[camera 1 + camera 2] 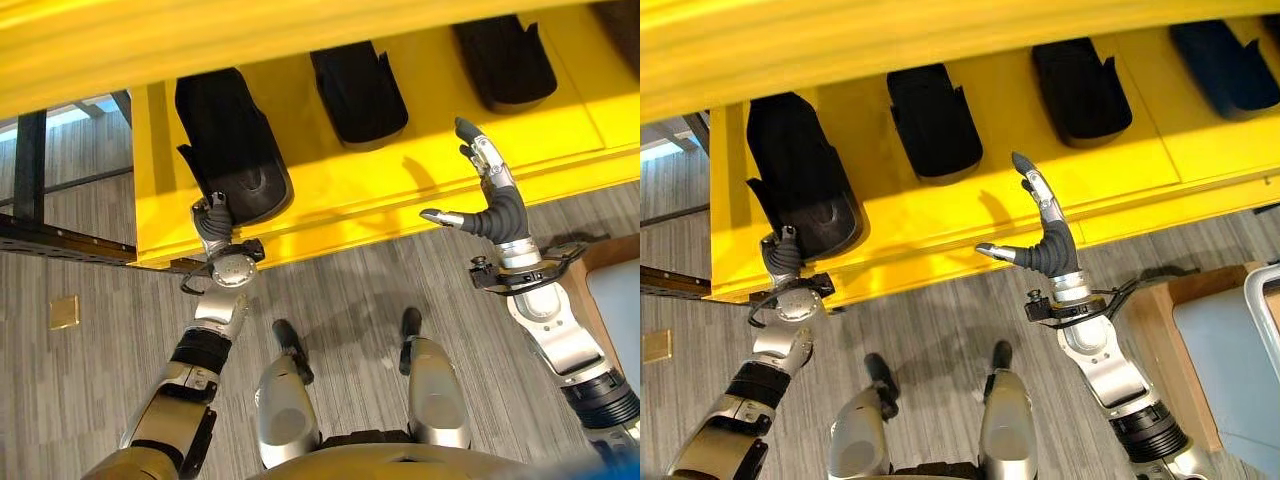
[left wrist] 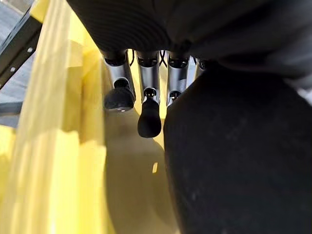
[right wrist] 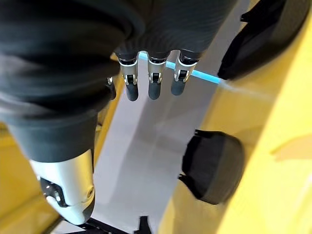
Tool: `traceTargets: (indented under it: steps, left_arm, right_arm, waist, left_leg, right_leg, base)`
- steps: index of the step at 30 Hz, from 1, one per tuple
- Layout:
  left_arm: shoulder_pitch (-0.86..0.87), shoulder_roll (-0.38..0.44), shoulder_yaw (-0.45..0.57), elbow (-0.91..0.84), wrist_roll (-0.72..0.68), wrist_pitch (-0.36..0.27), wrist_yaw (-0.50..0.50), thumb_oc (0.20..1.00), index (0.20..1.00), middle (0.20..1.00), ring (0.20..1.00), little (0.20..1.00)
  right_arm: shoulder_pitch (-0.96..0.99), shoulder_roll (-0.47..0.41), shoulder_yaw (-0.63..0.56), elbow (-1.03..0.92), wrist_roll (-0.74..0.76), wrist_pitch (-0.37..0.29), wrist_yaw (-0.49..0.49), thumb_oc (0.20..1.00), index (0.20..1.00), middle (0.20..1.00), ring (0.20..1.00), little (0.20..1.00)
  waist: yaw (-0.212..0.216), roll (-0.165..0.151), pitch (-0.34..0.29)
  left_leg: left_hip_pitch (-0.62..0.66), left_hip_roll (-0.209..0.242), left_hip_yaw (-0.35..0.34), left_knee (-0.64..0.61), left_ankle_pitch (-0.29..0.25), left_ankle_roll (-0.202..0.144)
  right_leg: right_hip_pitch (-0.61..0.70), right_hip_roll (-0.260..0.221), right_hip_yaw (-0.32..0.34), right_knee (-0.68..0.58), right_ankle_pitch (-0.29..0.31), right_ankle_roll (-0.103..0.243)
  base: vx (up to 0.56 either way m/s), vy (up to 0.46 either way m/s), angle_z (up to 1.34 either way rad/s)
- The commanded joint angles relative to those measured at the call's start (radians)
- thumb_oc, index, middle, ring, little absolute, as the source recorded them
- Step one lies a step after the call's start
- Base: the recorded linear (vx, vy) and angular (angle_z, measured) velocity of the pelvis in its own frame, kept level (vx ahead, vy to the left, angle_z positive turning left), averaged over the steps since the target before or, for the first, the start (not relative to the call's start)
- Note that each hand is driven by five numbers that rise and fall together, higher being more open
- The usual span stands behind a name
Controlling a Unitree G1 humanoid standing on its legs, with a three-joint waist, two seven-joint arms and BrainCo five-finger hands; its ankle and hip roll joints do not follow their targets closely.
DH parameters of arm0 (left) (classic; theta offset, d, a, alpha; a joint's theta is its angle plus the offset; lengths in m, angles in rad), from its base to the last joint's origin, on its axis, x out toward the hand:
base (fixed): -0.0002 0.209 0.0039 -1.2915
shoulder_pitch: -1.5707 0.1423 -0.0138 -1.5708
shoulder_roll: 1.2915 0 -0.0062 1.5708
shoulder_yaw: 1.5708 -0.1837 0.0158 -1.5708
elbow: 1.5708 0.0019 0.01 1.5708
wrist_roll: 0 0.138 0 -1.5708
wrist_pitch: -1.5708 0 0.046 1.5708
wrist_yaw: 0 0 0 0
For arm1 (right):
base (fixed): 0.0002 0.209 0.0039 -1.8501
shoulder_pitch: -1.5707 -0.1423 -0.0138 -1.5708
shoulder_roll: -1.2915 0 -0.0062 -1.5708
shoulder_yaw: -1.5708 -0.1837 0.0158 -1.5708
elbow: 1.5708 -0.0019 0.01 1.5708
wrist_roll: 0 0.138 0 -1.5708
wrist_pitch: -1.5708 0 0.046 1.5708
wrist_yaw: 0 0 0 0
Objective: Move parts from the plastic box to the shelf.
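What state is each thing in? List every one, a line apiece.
Left hand: at the leftmost black part's near end, fingers gripping it.
Right hand: open, empty, raised before the shelf edge.
Leftmost black part: held by the left hand, just over the yellow shelf.
Second black part from the left: lying on shelf, untouched.
Black parts further right: lying on shelf, untouched.

The shelf [image 1: 420, 190] looks like smooth painted metal, yellow, with a soft gloss that reflects light. The parts [image 1: 232, 140] on and just over it look like matt black plastic, with a slightly grainy surface in the left wrist view. The fingers [image 2: 148, 95] of the left hand [image 1: 213, 222] are shiny silver metal with matt, rubber-like dark tips. The floor [image 1: 100, 380] looks like grey wood-pattern planks, matt.
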Motion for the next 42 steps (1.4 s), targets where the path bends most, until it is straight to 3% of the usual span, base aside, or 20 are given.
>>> traceTargets:
  steps: [1, 6, 10, 19, 27, 29, 42]
  left_arm:
    - [-0.054, 0.084, 0.009, 0.043, 0.111, -0.01, 0.028, 0.2, 0.2, 0.2, 0.2, 0.2]
    - [-0.114, 0.176, 0.03, 0.148, 0.111, 0.018, 0.026, 0.2, 0.2, 0.2, 0.2, 0.2]
    - [-0.129, 0.197, 0.048, 0.186, 0.119, 0.013, 0.02, 0.2, 0.2, 0.2, 0.2, 0.2]
    - [-0.233, 0.3, 0.042, 0.279, 0.169, 0.082, -0.018, 0.2, 0.2, 0.2, 0.2, 0.2]
    - [-0.324, 0.337, 0.012, 0.312, 0.17, 0.119, -0.012, 0.2, 0.2, 0.2, 0.2, 0.2]
    - [-0.374, 0.37, -0.019, 0.322, 0.226, 0.143, -0.024, 0.2, 0.2, 0.2, 0.2, 0.2]
    - [-0.461, 0.417, -0.031, 0.331, 0.13, 0.183, 0.002, 0.2, 0.2, 0.2, 0.2, 0.2]
  right_arm:
    - [-0.028, -0.01, -0.045, -0.068, 0.039, -0.029, -0.011, 1.0, 1.0, 1.0, 1.0, 1.0]
    - [-0.074, -0.049, -0.075, -0.084, 0.024, 0.015, 0.011, 1.0, 1.0, 1.0, 1.0, 1.0]
    - [-0.091, -0.059, -0.09, -0.084, 0.022, 0.025, 0.004, 1.0, 1.0, 1.0, 1.0, 1.0]
    - [-0.135, -0.109, -0.125, -0.097, 0.047, 0.07, 0.032, 1.0, 1.0, 1.0, 1.0, 1.0]
    - [-0.165, -0.119, -0.135, -0.089, 0.049, 0.088, 0.048, 1.0, 1.0, 1.0, 1.0, 1.0]
    - [-0.186, -0.132, -0.136, -0.086, 0.06, 0.111, 0.053, 1.0, 1.0, 1.0, 1.0, 1.0]
    - [-0.204, -0.152, -0.143, -0.08, 0.079, 0.148, 0.057, 1.0, 1.0, 1.0, 1.0, 1.0]
  waist:
    - [0.001, -0.02, -0.06]
    - [-0.016, -0.007, -0.025]
    - [-0.016, -0.008, -0.012]
    - [-0.04, -0.005, 0.017]
    - [-0.055, -0.006, 0.029]
    - [-0.059, -0.01, 0.034]
    - [-0.073, -0.013, 0.039]
  left_leg:
    - [-0.047, -0.023, -0.082, 0.07, -0.045, -0.002]
    - [-0.095, -0.036, -0.088, 0.097, -0.054, 0.002]
    - [-0.115, -0.049, -0.087, 0.1, -0.057, 0.007]
    - [-0.142, -0.078, -0.072, 0.101, -0.063, 0.023]
    - [-0.15, -0.087, -0.052, 0.115, -0.079, 0.036]
    - [-0.157, -0.085, -0.039, 0.136, -0.092, 0.041]
    - [-0.199, -0.085, -0.004, 0.21, -0.14, 0.059]
  right_leg:
    - [-0.016, 0.041, -0.033, 0.115, -0.106, -0.017]
    - [-0.085, 0.03, -0.014, 0.152, -0.106, -0.02]
    - [-0.119, 0.026, -0.01, 0.161, -0.101, -0.015]
    - [-0.164, 0.013, 0.022, 0.158, -0.075, 0.0]
    - [-0.174, 0.006, 0.039, 0.127, -0.046, 0.01]
    - [-0.177, -0.002, 0.043, 0.118, -0.033, 0.017]
    - [-0.224, -0.007, 0.066, 0.154, -0.035, 0.018]
  base:
    - [-0.07, 0.065, -0.09]
    - [-0.06, 0.107, -0.04]
    - [-0.08, 0.064, -0.06]
    - [-0.04, 0.097, -0.03]
    - [-0.01, 0.078, -0.01]
    - [0.04, 0.125, -0.03]
    - [0.03, 0.065, -0.04]
